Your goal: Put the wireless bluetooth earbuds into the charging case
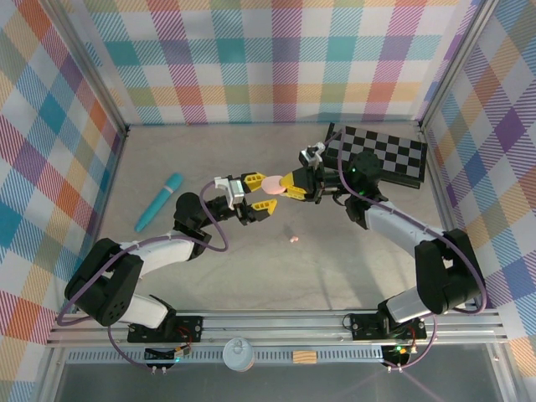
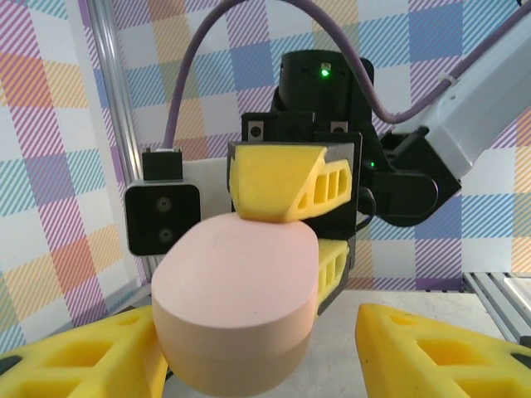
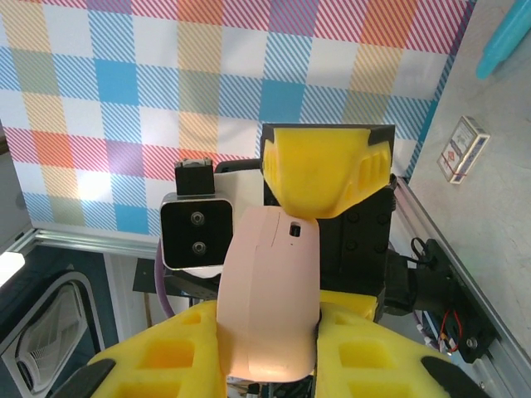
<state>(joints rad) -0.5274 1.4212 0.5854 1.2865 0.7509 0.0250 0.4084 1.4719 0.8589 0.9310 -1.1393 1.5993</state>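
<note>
A pink pebble-shaped charging case (image 1: 272, 182) hangs closed above the middle of the table. My right gripper (image 1: 290, 186) is shut on it: in the right wrist view its yellow fingers (image 3: 158, 356) press both sides of the case (image 3: 270, 290). My left gripper (image 1: 260, 194) faces it from the left and is open around the case's other end (image 2: 236, 290). Its left finger (image 2: 91, 356) touches the case, while its right finger (image 2: 431, 352) stands apart from it. Two tiny pink earbuds lie on the table below the grippers.
A long teal tube (image 1: 159, 202) lies at the left of the table. A black-and-white checkerboard (image 1: 381, 155) sits at the back right, behind the right arm. Plaid walls close in three sides, and a metal rail (image 1: 276, 322) runs along the near edge.
</note>
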